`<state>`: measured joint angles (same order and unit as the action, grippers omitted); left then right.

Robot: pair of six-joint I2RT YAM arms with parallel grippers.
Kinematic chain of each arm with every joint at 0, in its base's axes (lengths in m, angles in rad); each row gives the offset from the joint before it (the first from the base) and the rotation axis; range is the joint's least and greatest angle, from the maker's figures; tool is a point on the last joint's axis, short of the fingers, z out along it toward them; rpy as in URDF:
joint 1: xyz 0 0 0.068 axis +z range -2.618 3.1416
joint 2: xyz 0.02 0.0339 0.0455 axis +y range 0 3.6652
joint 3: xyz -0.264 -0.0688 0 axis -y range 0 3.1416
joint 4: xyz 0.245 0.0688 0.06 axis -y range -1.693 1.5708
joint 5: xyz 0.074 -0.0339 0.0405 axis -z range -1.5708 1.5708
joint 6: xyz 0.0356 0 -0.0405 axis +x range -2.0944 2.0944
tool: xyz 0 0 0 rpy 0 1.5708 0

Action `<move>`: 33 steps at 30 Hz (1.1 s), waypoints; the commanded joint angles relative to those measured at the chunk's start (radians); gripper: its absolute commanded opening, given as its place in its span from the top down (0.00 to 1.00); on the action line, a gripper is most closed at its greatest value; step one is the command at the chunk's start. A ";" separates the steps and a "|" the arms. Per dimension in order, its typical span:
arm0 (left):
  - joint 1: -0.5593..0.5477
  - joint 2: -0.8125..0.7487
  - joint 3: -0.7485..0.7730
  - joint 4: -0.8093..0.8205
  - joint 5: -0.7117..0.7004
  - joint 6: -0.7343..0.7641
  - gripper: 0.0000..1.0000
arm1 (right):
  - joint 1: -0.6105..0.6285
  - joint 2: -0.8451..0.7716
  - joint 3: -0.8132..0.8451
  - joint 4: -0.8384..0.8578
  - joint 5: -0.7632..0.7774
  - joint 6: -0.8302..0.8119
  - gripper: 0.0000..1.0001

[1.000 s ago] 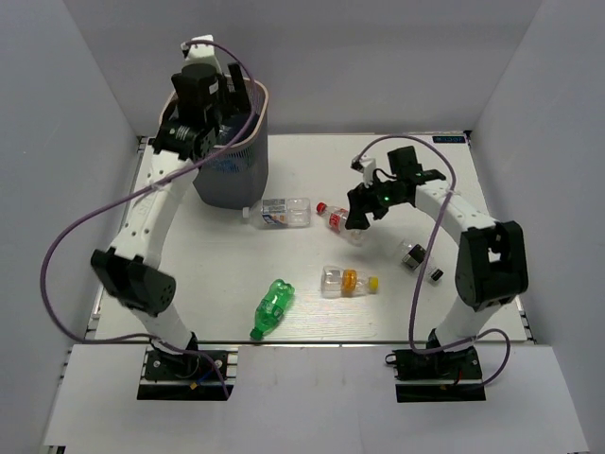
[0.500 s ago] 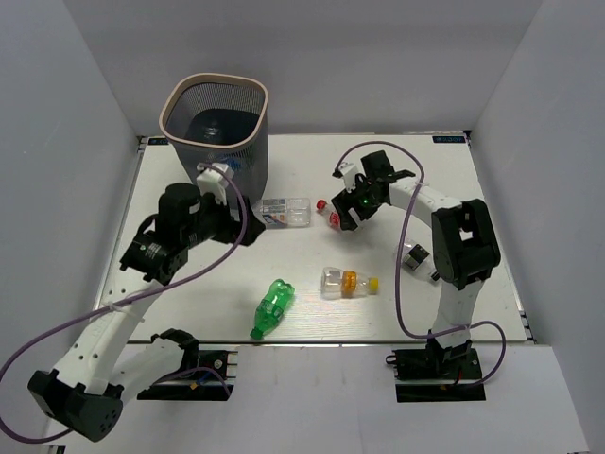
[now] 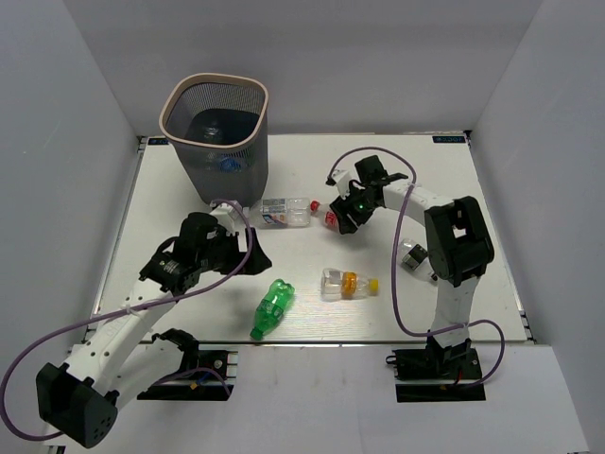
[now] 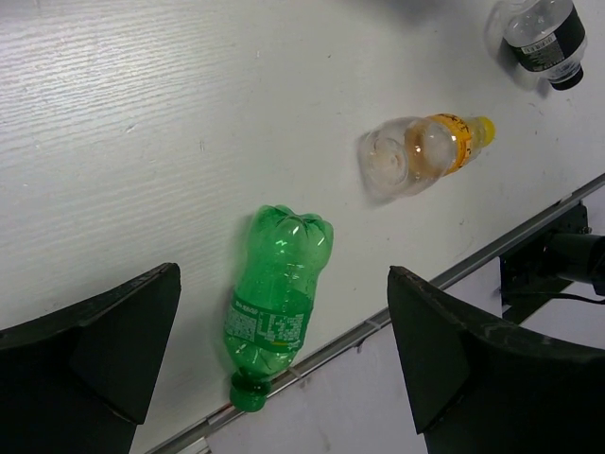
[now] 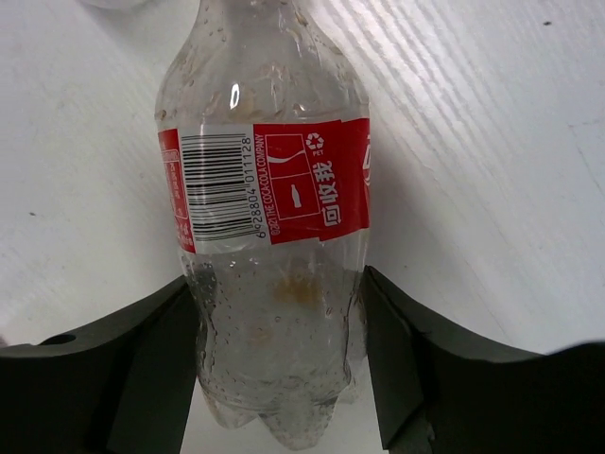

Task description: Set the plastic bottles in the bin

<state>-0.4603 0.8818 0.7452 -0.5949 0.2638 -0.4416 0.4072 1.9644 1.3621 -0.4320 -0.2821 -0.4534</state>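
Note:
The bin (image 3: 255,95) stands at the far left. My right gripper (image 3: 344,214) is down on a clear bottle with a red label and red cap (image 3: 330,214). In the right wrist view both fingers (image 5: 142,369) press its sides near the base (image 5: 274,284), gripper (image 5: 279,364) shut on it. My left gripper (image 3: 250,255) is open and empty, hovering left of a green bottle (image 3: 272,305). In the left wrist view the green bottle (image 4: 277,303) lies between the spread fingers (image 4: 444,359), gripper (image 4: 284,340). Other bottles lie about: white-capped (image 3: 281,212), yellow-capped (image 3: 348,282), black-labelled (image 3: 413,255).
The yellow-capped bottle (image 4: 421,153) and the black-labelled one (image 4: 541,38) also show in the left wrist view. The green bottle's cap is close to the table's near edge (image 4: 378,331). A small dark object (image 3: 435,275) lies near the right arm. White walls enclose the table.
My left arm has come down from above the bin to the near left of the table, over the green bottle. My right gripper has come down onto the red-label bottle.

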 commanded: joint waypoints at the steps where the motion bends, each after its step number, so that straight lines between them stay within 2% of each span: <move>1: -0.009 -0.015 -0.032 0.046 0.018 -0.032 0.00 | -0.004 -0.048 -0.009 -0.039 -0.093 -0.042 1.00; 5: -0.031 -0.015 -0.041 0.067 0.018 -0.032 0.00 | -0.004 -0.116 -0.005 -0.109 -0.153 -0.085 1.00; 11: -0.051 0.015 -0.059 0.110 0.037 -0.032 0.00 | -0.007 -0.234 0.121 -0.226 -0.241 -0.117 1.00; 14: -0.061 0.026 -0.060 0.122 0.037 -0.032 0.00 | 0.001 -0.284 0.222 -0.235 -0.265 -0.090 1.00; 19: -0.083 0.016 -0.060 0.132 0.028 -0.032 0.00 | 0.039 -0.274 0.485 -0.220 -0.328 0.027 1.00; 26: -0.112 0.028 -0.069 0.132 0.038 -0.042 0.00 | 0.131 -0.184 0.698 0.044 -0.309 0.168 1.00; 29: -0.121 0.017 -0.069 0.113 0.005 -0.042 0.00 | 0.180 -0.124 0.750 0.243 -0.284 0.240 1.00; 30: -0.132 0.008 -0.060 0.113 0.005 -0.042 0.00 | 0.189 -0.096 0.749 0.386 -0.279 0.274 1.00; 33: -0.141 0.008 -0.060 0.101 -0.014 -0.052 0.00 | 0.226 -0.036 0.791 0.555 -0.220 0.344 1.00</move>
<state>-0.5858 0.9096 0.6796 -0.4885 0.2691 -0.4847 0.6071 1.8637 2.0892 -0.1745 -0.5594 -0.2340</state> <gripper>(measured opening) 0.997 0.660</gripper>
